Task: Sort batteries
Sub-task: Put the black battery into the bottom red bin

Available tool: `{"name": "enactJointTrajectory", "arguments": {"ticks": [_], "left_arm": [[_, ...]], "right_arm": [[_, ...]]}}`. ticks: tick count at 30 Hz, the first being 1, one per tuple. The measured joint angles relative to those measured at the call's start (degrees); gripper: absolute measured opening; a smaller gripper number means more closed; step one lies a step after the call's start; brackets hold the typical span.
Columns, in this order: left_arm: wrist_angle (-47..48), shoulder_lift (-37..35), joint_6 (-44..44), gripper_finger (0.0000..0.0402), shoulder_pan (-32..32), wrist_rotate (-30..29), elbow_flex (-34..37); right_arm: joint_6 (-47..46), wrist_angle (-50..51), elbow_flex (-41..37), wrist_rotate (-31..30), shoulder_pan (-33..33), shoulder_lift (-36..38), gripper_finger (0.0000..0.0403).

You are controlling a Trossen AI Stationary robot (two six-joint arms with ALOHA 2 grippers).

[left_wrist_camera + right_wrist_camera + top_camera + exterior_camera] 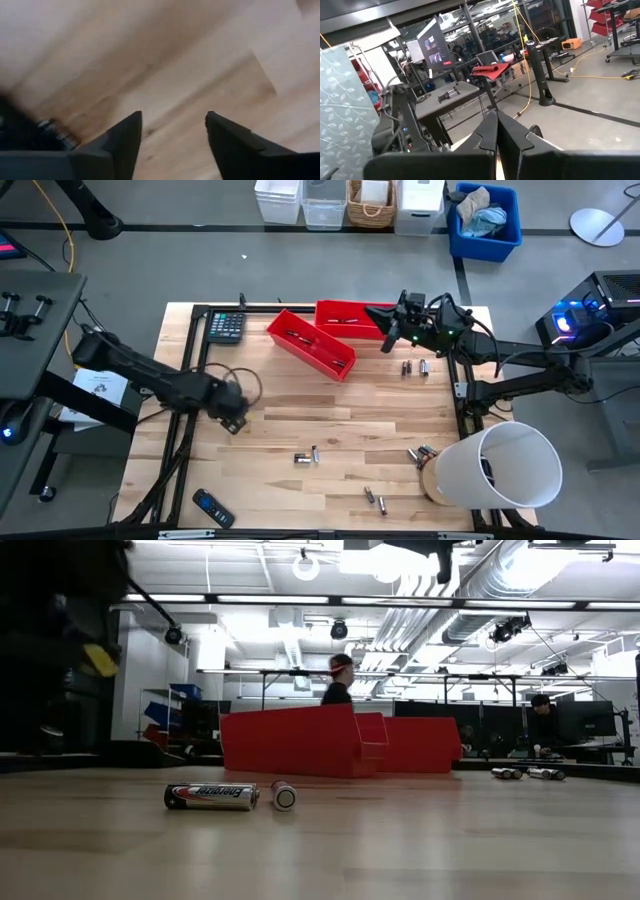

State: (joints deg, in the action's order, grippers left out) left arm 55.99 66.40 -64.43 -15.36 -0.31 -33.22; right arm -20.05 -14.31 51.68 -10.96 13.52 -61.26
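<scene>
At the table's [300,420] near edge, a remote [212,507] was seen at the left, a pair of batteries [375,500] at the middle, and a white cylinder [498,467] standing upright at the right, with more batteries [421,453] just beside its base. Slightly farther in, two batteries [306,457] lay together near the middle; in the low view one [211,796] was shown lengthwise and the other [283,795] end-on. The left gripper [234,420] was held over bare wood left of centre, its fingers [125,140] spread, with nothing between them. Beyond centre, two red bins were placed: the nearer bin [311,343] was angled and held a few batteries, and the second bin [350,318] stood behind it, touching or nearly so. To the right of the bins, a further group of batteries [415,367] rested on the wood. A calculator [226,326] was located at the far left corner. The right gripper [392,332] was held at the far side, by the second bin's right end, its fingers [490,132] pressed together on nothing. People were visible in the room behind the table in the low view.
</scene>
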Motion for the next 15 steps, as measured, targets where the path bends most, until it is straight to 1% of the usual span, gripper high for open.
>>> {"name": "enactJointTrajectory", "arguments": {"ticks": [2, 3, 5, 6, 7, 10, 12, 13, 15], "left_arm": [[-1.9, 4.2, 11.1, 0.0158, 1.6, 4.5, -0.6], [-1.5, 6.5, 15.7, 0.013, 2.1, 5.5, -1.2], [0.7, 10.7, 23.2, 0.0059, 3.8, 7.1, -2.8], [1.1, 12.5, 26.1, 0.003, 4.9, 8.1, -3.3], [1.1, 14.3, 27.8, 0.0017, 6.1, 9.0, -3.7], [2.9, 19.4, 32.3, 0.0008, 10.3, 13.3, -3.9], [6.5, 23.6, 35.6, 0.0002, 13.7, 19.1, -3.9], [8.3, 25.5, 37.4, 0.0002, 15.1, 20.7, -3.9], [12.4, 28.6, 42.0, 0.0001, 17.4, 21.6, -4.0]], "right_arm": [[0.0, 0.0, 0.0, 0.0, 0.0, -0.5, 0.0], [0.0, -0.1, 0.0, 0.0, 0.0, -0.8, 0.0], [0.0, -0.1, 0.0, 0.0, 0.0, -1.7, 0.0], [0.0, 0.0, 0.0, 0.0, 0.0, -2.2, 0.0], [0.0, 0.0, 0.0, 0.0, 0.0, -2.7, 0.0], [-0.6, -0.1, 0.0, 0.0, 0.0, -4.2, 0.0], [-0.5, 0.0, 0.0, 0.0, 0.0, -5.1, 0.0], [-0.5, 0.0, 0.0, 0.0, 0.0, -5.4, 0.0], [-0.6, 0.0, 0.0, 0.0, 0.0, -5.9, 0.0]]}}
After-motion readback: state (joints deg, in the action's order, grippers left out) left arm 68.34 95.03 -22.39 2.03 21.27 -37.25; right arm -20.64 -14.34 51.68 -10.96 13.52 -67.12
